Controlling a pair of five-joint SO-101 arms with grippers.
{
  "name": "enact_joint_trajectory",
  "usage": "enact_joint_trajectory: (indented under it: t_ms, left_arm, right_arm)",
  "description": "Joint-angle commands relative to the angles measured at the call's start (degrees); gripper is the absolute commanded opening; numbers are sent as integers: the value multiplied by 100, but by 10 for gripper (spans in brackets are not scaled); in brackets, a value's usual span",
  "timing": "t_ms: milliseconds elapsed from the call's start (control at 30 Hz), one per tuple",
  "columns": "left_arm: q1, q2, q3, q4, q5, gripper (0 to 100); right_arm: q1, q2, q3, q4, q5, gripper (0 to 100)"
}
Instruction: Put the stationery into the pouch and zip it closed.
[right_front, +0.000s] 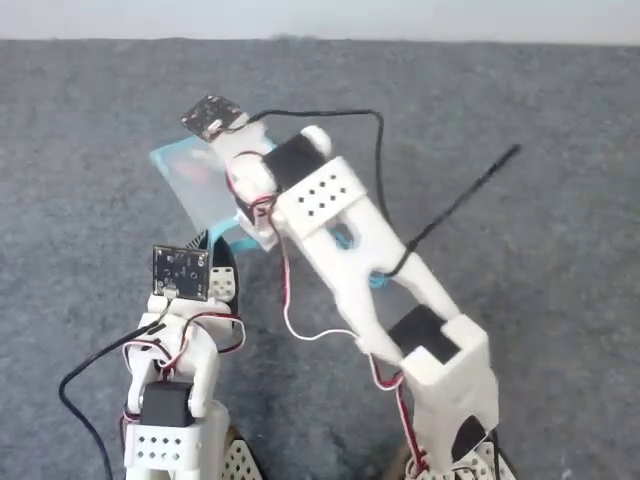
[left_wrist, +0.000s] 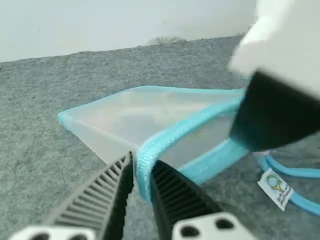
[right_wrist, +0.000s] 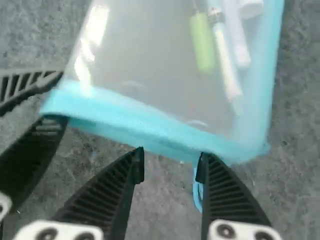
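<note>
The pouch (right_front: 195, 178) is clear plastic with a light-blue zip edge and lies on the grey mat, its near corner lifted. My left gripper (left_wrist: 141, 165) is shut on that blue zip edge (left_wrist: 165, 142) at the corner. Inside the pouch (right_wrist: 150, 65) lie a green pen (right_wrist: 202, 42) and white pens (right_wrist: 226, 60). My right gripper (right_wrist: 170, 160) is open just short of the blue edge, near its middle, a short way along from the left gripper's fingers (right_wrist: 27, 145). A blue strap (right_wrist: 196, 195) hangs beside one right finger. The right arm (right_front: 330, 200) hides much of the pouch from above.
A blue cord with a white tag (left_wrist: 274, 184) trails on the mat beside the pouch. A thin black cable (right_front: 470, 195) runs across the mat on the right. The grey mat (right_front: 90, 120) stretches back to a white wall (left_wrist: 100, 25).
</note>
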Motion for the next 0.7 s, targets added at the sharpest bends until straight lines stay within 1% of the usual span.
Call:
enact_joint_trajectory:
  t_ms: [0, 167, 267, 367, 500, 600, 667]
  left_arm:
    - [79, 9, -48, 18, -97, 12]
    - [53, 9, -48, 18, -97, 12]
    - [44, 9, -48, 18, -97, 12]
    - [44, 9, -48, 18, -105, 12]
    - [44, 9, -48, 18, -105, 12]
    - [44, 9, -48, 18, -105, 12]
    - [44, 9, -48, 18, -105, 12]
  right_arm:
    - [145, -822, -369, 277, 97, 180]
    - [163, -1464, -290, 338, 97, 180]
    - [321, -1763, 88, 277, 88, 180]
    - [664, -2062, 703, -22, 88, 180]
    - [998, -2677, 2048, -892, 35, 180]
    - [1033, -3257, 3420, -1771, -18, 180]
    - [1024, -3644, 4308, -2396, -193, 180]
